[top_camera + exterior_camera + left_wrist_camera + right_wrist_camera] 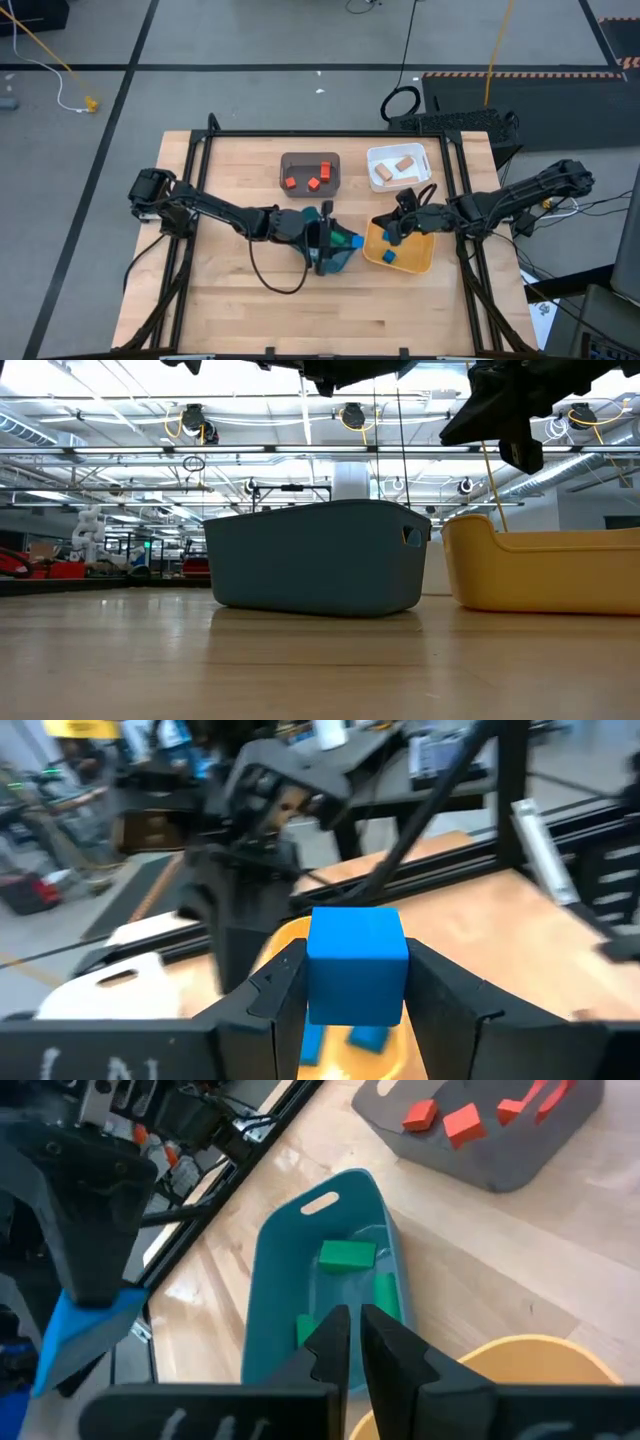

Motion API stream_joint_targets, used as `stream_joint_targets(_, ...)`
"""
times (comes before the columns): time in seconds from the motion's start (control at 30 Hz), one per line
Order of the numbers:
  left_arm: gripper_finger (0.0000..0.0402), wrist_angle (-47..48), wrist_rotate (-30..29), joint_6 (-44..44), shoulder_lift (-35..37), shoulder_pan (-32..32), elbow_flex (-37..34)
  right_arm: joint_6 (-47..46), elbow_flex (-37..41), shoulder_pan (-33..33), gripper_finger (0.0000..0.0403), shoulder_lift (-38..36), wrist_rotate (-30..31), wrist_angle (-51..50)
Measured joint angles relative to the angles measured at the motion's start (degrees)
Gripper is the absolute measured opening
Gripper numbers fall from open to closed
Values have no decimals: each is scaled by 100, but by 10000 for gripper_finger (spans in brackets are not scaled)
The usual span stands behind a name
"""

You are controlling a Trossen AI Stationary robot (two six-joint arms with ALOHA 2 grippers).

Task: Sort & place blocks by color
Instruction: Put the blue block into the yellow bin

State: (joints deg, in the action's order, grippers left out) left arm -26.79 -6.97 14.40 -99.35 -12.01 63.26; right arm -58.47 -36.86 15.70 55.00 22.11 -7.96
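My left gripper [355,990] is shut on a blue cube [356,963]; in the high view it hovers at the teal tray [345,255], facing the yellow tray [415,255]. Blue blocks [345,1040] lie in the yellow tray, beyond the cube. My right gripper [355,1330] is shut on nothing and hangs over the yellow tray [520,1350], looking down on the teal tray [290,1250], where green blocks [346,1256] lie. Red blocks [310,180] sit in a grey tray [310,158], and plain wood blocks [396,166] in a white tray [420,155]. My left gripper pinches the blue cube by two opposite side faces [315,975], one finger on each. The cube is lifted clear, upright, with its top rising above the fingertips. The fingers point roughly level toward the table's right side.
The four trays cluster at the table's middle and far part, the teal [315,555] and yellow [545,570] ones side by side. The two grippers are close together over them. Bare wood [300,320] stretches along the near edge and left side.
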Motion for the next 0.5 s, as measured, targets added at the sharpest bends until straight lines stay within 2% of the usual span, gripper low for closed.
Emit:
stream_joint_targets(0.13, 139, -78, 249, -47, -171, -39, 0, 131, 0, 0, 48, 2, -281, 84)
stream_joint_targets(0.27, 142, -305, 242, -67, -497, -50, -4, 94, 0, 2, 98, 0, -521, 342)
stream_joint_targets(0.5, 139, -829, -71, -7, -810, -35, -7, -838, -2, 4, 195, 53, -592, 315)
